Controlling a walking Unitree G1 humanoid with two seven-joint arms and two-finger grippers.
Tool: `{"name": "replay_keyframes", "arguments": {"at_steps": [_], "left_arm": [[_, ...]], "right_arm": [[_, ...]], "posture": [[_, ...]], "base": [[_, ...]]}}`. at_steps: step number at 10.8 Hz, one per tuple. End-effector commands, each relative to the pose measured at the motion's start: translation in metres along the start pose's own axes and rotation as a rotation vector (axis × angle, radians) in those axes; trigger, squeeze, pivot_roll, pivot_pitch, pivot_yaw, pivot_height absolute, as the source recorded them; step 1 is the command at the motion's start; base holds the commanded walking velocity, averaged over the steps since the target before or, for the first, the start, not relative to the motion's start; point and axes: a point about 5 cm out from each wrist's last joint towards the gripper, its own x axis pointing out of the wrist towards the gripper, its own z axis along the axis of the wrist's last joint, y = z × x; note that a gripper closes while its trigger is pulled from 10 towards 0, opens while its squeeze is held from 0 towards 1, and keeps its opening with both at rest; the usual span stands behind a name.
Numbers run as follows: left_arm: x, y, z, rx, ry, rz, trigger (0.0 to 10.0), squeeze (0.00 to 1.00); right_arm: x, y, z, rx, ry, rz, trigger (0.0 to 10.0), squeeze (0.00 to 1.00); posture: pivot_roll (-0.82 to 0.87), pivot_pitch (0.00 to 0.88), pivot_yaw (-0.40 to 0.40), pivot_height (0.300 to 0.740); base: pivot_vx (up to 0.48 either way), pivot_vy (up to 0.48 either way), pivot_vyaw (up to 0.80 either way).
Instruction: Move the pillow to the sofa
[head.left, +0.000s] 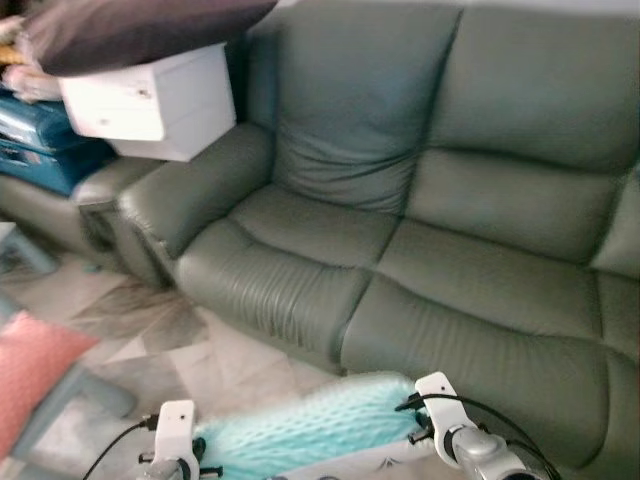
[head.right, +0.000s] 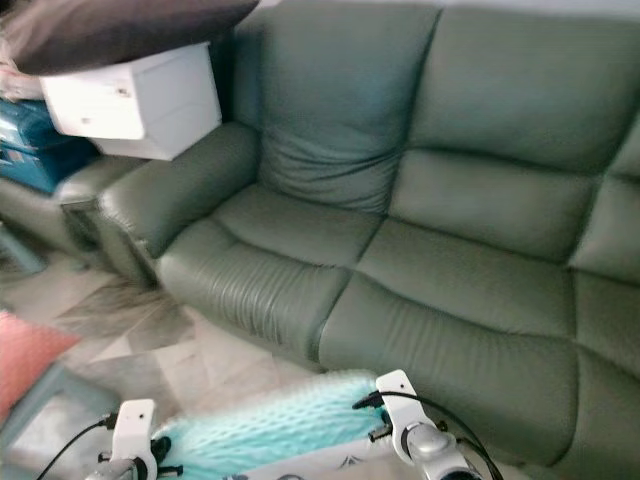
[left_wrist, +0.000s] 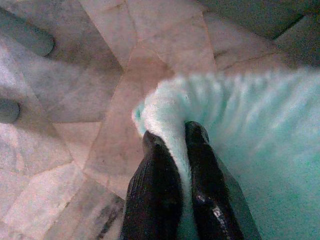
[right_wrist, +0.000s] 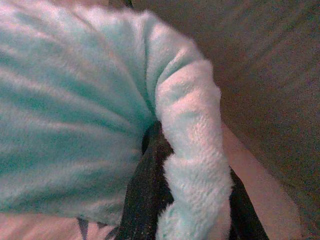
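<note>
Living room, pale stone-tile floor (head.left: 200, 350), wide grey-green sofa (head.left: 420, 260) straight ahead filling most of the head views. On the sofa's armrest, on the robot's left, a white box (head.left: 160, 100) next to blue cases (head.left: 40, 140), with a dark cushion (head.left: 130, 30) lying on top. Low at the left edge, a pink cushion (head.left: 35, 370) on a grey-blue seat.

Held low in front of the robot, between both arms: the pillow (head.left: 310, 420), fluffy and pale turquoise, long axis running side to side, roughly along the sofa's front edge. Left pincer (left_wrist: 175, 137) clamped on the pillow's left end, fingers nearly together with a fold of fur between them. Right pincer (right_wrist: 165, 150) gripping the right end, a roll of plush bunched over its fingers, so closed on fabric as well.

Pillow just short of the seat front, over bare floor; right end nearer the sofa than the left. Seat cushions directly ahead and higher than the load, broad and free of clutter. Likely needed next: a lift above the seat edge, then a carry forward. Open room on the seat ample; only tight spot the left side, by the armrest and the white box.
</note>
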Motion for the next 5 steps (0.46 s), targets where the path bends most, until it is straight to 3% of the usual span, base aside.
{"name": "replay_keyframes", "arguments": {"at_steps": [1, 3, 5], "left_arm": [[0.0003, 0.0039, 0.0061, 0.008, -0.014, 0.012, 10.0, 0.0], [0.0005, 0.0038, 0.0075, 0.006, -0.019, 0.014, 10.0, 0.0], [0.0005, 0.0033, 0.0076, 0.0, -0.02, 0.011, 10.0, 0.0]], "right_arm": [[-0.0015, -0.0086, -0.0007, -0.006, 0.004, -0.028, 10.0, 0.0], [-0.0013, -0.0078, -0.0003, -0.009, 0.006, -0.024, 10.0, 0.0], [-0.0013, -0.008, -0.0009, 0.001, 0.012, -0.026, 10.0, 0.0]], "posture": [[-0.26, 0.025, 0.098, 0.74], [-0.26, 0.028, 0.095, 0.74], [-0.26, 0.029, 0.095, 0.74]], "base": [[0.0, 0.0, 0.0], [0.0, 0.0, 0.0], [0.0, 0.0, -0.8]]}}
